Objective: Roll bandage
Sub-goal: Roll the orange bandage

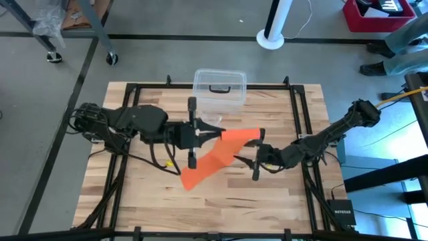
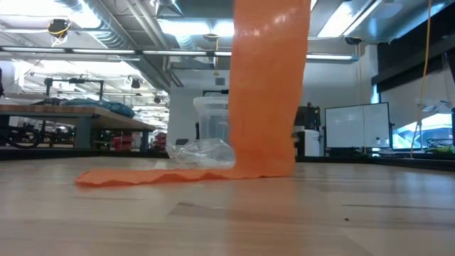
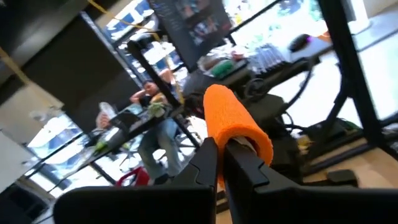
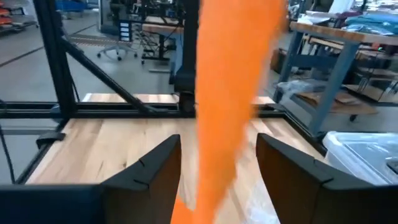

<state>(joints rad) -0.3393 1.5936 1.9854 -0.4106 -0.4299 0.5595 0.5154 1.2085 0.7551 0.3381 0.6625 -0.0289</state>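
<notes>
High view: a bright orange bandage [image 1: 217, 155] is stretched diagonally over the middle of the wooden table [image 1: 281, 194], its upper end lifted and its lower end trailing toward the front left. That upper end is clamped in the left gripper [image 1: 212, 133], whose jaws are clenched on the fabric; in the left wrist view the bandage is seen curled over the fingertips [image 3: 208, 163]. The right gripper [image 1: 256, 163] is held just beside the strip with its jaws spread, and in the right wrist view the bandage hangs between its fingers [image 4: 155, 167] without being pinched. From the low view, the strip is seen rising upright from the tabletop with a wrinkled tail lying flat. Behind it a clear plastic box [image 1: 219, 89] with a dark handle is placed, and a crumpled transparent plastic piece [image 2: 202, 153] lies beside it.
</notes>
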